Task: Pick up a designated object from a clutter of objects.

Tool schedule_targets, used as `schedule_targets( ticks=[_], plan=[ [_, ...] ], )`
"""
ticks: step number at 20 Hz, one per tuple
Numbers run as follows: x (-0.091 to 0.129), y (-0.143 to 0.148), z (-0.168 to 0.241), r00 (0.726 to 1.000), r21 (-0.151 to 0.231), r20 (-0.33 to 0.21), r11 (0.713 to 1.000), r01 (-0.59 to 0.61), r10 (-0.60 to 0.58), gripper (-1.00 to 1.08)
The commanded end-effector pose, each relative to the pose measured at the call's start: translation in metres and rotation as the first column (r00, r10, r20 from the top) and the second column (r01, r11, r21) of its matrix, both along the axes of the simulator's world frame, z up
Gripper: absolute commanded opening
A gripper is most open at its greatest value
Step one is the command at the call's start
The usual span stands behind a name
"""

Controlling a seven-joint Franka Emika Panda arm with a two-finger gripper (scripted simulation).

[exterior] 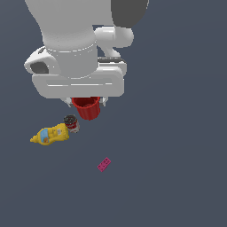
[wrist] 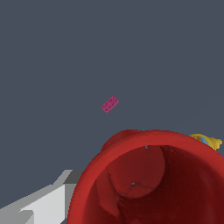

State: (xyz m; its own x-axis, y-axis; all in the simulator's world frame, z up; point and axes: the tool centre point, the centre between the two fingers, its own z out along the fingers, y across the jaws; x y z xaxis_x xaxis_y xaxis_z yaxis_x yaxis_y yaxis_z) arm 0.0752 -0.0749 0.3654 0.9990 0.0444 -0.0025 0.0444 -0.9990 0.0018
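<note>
exterior view shows the red cup (exterior: 87,107) hanging directly under the hand (exterior: 87,103), gripped at its rim, mouth up, clear of the worktop (exterior: 177,146); can (exterior: 71,123) at its 7 o'clock.

White rounded arm (exterior: 71,40), dark grey joint cap, pale end effector (exterior: 87,101).
</note>
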Motion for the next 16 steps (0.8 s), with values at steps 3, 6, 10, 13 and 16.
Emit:
schedule_targets(
  ticks=[3,6,10,13,16],
  plan=[
    [0.016,0.010,0.024,1.000,0.001,0.002,1.000,0.000,0.000,-1.00],
    [0.025,0.016,0.037,1.000,0.001,0.002,1.000,0.000,0.000,-1.00],
    [0.037,0.023,0.053,1.000,0.001,0.002,1.000,0.000,0.000,-1.00],
    [0.045,0.027,0.064,1.000,0.002,0.002,1.000,-0.001,0.001,-1.00],
    [0.052,0.031,0.074,1.000,0.002,0.002,1.000,-0.001,0.001,-1.00]
  ],
)
